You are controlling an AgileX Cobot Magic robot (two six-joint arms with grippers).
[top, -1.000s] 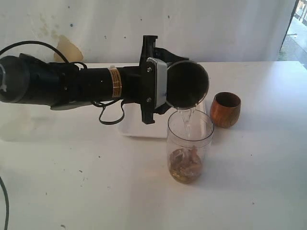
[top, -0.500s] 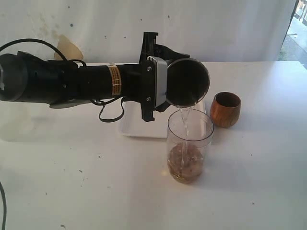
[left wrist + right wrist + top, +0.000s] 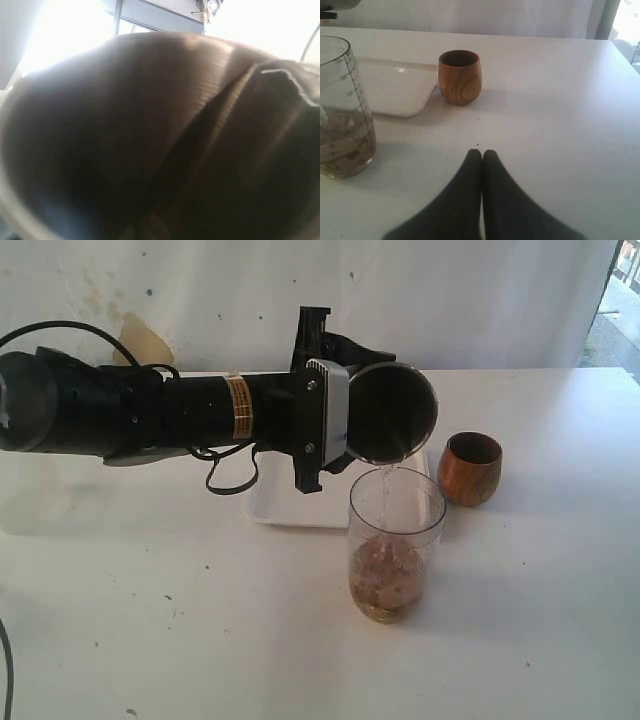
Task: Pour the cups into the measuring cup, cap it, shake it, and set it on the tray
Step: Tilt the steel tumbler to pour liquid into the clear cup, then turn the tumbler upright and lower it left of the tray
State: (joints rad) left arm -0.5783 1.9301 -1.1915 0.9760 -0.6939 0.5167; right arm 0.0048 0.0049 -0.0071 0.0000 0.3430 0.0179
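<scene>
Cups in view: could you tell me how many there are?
3: steel tumbler tipped in the left gripper, measuring cup beneath it, wooden cup by the tray; the arm may hide others.

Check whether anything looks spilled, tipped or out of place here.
Nothing stands out. The steel tumbler is tipped over the measuring cup, its stream landing inside; the wooden cup stands upright by the tray.

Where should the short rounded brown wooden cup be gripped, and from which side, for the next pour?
Probably across the belly of the rounded brown wooden cup, below its rim, coming in level from the bare-table side with the right gripper, which is shut and must open first. The cup stands upright, and the flat white tray and clear plastic measuring cup crowd its other side.
</scene>
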